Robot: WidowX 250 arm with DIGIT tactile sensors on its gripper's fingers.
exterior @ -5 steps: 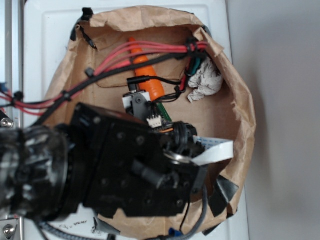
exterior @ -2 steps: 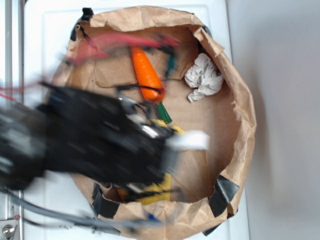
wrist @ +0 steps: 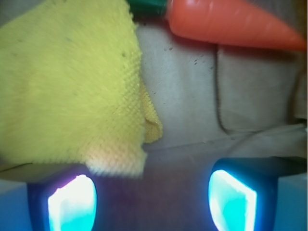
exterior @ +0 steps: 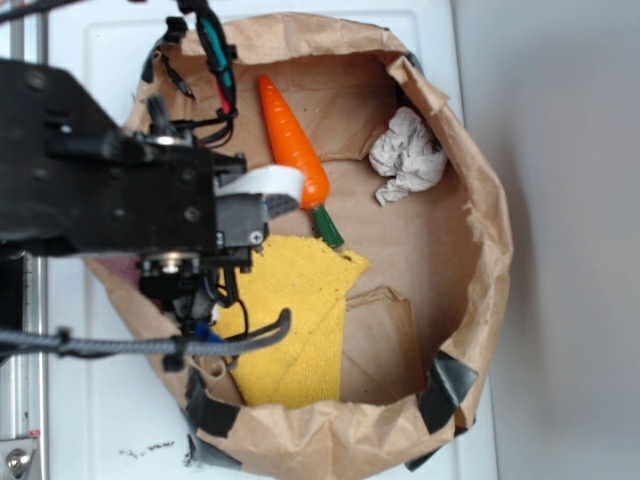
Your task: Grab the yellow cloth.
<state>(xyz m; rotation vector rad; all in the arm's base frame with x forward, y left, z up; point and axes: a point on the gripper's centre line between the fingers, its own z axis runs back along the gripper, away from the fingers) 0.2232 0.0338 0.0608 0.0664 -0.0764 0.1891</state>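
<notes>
While spread wide, gripper faces yellow cloth.

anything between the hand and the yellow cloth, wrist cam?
Nothing. In the wrist view the hand is open, and the yellow cloth lies just above one of its fingers. Only bare brown paper shows between the fingers.

A white table meets a plain grey surface on the right, with a soft shadow beside the bag.
</notes>
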